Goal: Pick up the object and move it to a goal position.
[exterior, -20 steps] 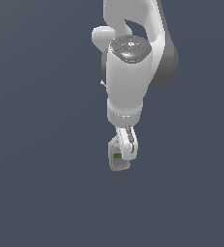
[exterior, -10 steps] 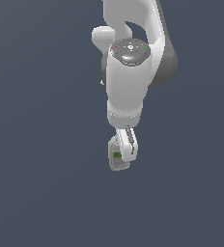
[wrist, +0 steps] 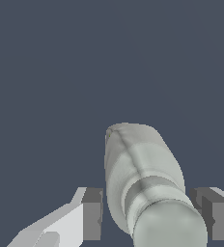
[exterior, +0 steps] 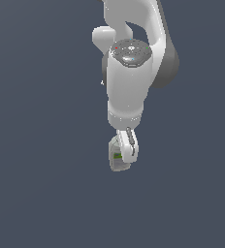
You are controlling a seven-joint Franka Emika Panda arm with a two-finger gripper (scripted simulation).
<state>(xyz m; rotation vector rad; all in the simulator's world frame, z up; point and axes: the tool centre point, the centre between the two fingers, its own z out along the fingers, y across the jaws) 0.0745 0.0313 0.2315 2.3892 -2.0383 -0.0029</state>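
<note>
No text, number or brand can be read anywhere. The bottle (exterior: pixel 118 157) carries a green-and-white label just beside the near finger (exterior: pixel 130 147) in the exterior view, but it shows only as patches of colour, too small and blurred for any letters. In the wrist view the bottle (wrist: pixel 143 183) between the fingers shows plain grey-white bands with no print. The arm's housing (exterior: pixel 129 72) bears small red and dark dots, not legible marks.

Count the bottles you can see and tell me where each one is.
1. The bottle sits between the fingers of the gripper, below the arm in the exterior view; the wrist view shows the same bottle. No others show, though the arm could hide something.
</note>
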